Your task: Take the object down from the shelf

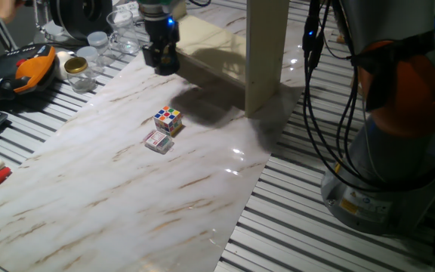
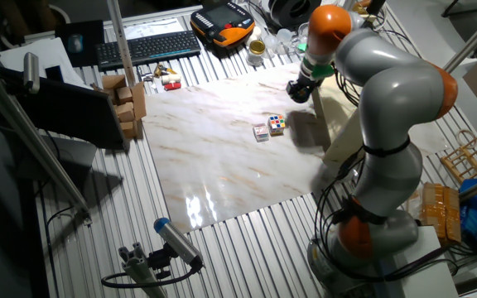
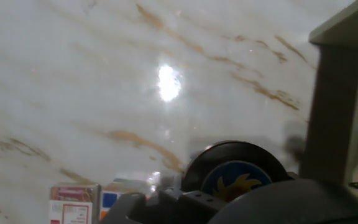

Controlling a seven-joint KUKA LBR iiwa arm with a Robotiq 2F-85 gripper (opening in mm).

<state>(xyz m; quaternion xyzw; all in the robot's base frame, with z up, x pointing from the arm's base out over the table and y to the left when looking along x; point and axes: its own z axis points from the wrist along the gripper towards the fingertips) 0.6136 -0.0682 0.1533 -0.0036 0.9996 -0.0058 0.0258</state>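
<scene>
The pale beige shelf (image 1: 216, 39) stands at the back of the marble table, with an upright panel (image 1: 266, 53); it also shows in the hand view (image 3: 334, 106). My black gripper (image 1: 161, 59) hangs just off the shelf's left end, a little above the table, and it also shows in the other fixed view (image 2: 299, 89). In the hand view a black round object with a blue and yellow label (image 3: 238, 173) sits between my fingers, and the gripper looks shut on it. The fingertips themselves are hidden.
A colour cube (image 1: 168, 119) and a small red-and-white box (image 1: 158, 141) lie mid-table, in front of the gripper. Glass jars (image 1: 97, 41) and an orange-black device (image 1: 32, 68) stand at the back left. The robot base (image 1: 387, 151) and cables are at the right.
</scene>
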